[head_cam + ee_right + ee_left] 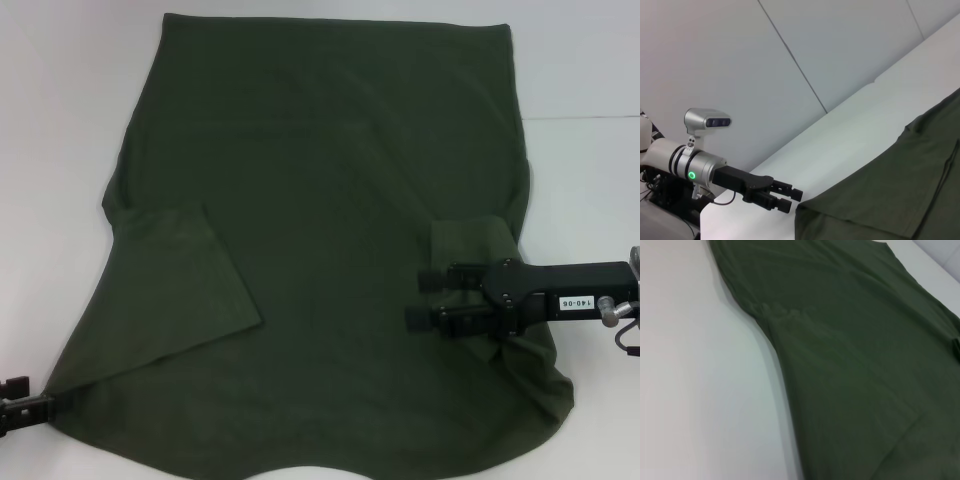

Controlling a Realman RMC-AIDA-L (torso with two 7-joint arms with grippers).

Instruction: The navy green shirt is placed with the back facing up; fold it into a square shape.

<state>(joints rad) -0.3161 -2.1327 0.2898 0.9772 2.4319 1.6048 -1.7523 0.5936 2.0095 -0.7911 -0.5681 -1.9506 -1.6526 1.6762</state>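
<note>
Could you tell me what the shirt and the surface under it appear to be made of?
The navy green shirt looks like soft, matte knit fabric, probably cotton: it drapes limply, creases, and its sleeve folds flat. The table appears to be a smooth white hard surface, perhaps laminate; faint sheen suggests this. The right gripper and left gripper look like black plastic or metal.

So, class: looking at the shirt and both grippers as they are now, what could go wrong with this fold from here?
1. The right gripper is above the folded-in right sleeve; moving away could drag that fabric back out.
2. The left gripper sits at the navy green shirt's near corner; a shallow grip might slip.
3. The folded left sleeve lies at a slant, so the final square may be uneven.
</note>
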